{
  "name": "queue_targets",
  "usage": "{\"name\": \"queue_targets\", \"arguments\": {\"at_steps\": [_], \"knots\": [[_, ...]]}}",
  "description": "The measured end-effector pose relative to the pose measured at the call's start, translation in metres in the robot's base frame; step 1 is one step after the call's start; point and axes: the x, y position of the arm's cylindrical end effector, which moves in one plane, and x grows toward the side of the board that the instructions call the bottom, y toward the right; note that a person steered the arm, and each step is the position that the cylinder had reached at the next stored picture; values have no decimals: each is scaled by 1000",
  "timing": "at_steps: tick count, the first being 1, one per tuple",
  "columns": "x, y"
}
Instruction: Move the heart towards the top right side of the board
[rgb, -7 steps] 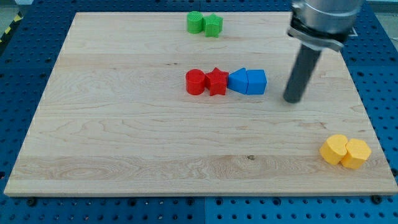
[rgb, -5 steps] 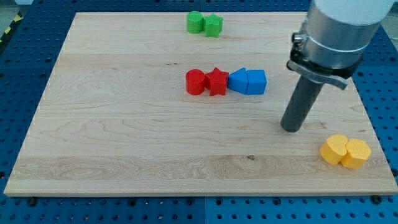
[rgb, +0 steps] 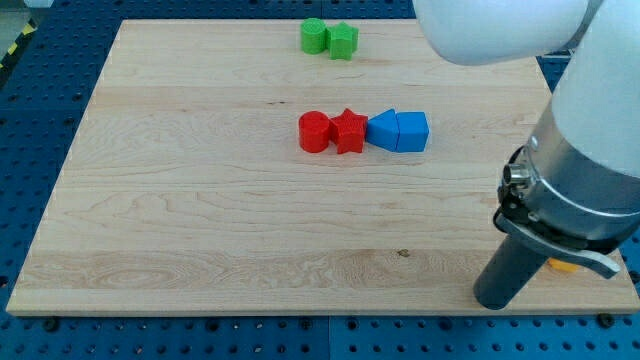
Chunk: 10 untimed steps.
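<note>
My tip (rgb: 495, 301) rests on the wooden board (rgb: 200, 200) near its bottom right corner. The rod and the arm above it cover the two yellow blocks that lay there; only a sliver of yellow (rgb: 563, 266) shows to the right of the rod, so I cannot make out the heart's shape now. The tip is just left of and below that sliver.
A red cylinder (rgb: 314, 131), a red star (rgb: 348, 131) and two blue blocks (rgb: 382, 130) (rgb: 412, 131) lie in a row at the centre. Two green blocks (rgb: 314, 36) (rgb: 343, 41) sit at the top edge.
My tip has moved from beside the blue blocks down toward the view's bottom right. The arm now hides the yellow blocks. No block has visibly moved.
</note>
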Motion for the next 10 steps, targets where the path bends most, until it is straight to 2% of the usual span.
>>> {"name": "queue_targets", "arguments": {"at_steps": [2, 4, 8, 10], "knots": [[-15, 40], [-20, 40], [-53, 70], [-72, 63]]}}
